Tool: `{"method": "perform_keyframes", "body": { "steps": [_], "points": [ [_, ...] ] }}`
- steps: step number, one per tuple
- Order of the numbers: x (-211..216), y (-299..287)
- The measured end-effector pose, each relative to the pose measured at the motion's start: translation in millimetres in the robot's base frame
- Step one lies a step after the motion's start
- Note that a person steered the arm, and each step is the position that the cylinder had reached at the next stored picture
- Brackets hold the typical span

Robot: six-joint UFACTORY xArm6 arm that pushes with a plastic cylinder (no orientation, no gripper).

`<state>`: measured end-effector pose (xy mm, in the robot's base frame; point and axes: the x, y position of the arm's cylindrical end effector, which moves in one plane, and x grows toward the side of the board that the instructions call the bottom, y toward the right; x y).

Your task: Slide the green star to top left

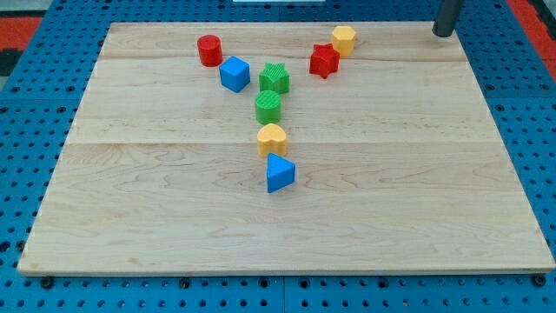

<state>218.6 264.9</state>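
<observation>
Eight blocks (274, 78), one board (417, 200)

A pale wooden worktop (417, 200) of joined planks fills most of the view under even light, lying on a blue pegboard (26, 130) dotted with holes, with red patches (26, 35) at the view's top corners.

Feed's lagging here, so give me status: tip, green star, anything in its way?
My tip at the view's top right, just over the board's corner, clear of blocks. Green star untouched, top centre. Blue cube and red cylinder block its leftward path.
</observation>
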Motion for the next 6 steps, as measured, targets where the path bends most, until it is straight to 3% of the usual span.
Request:
{"method": "perform_keyframes", "body": {
  "steps": [2,3,4,6],
  "points": [
    [1.1,-2.3],
    [40.9,11.1],
    [123.9,-14.3],
    [120.3,-128.2]
  ]
}}
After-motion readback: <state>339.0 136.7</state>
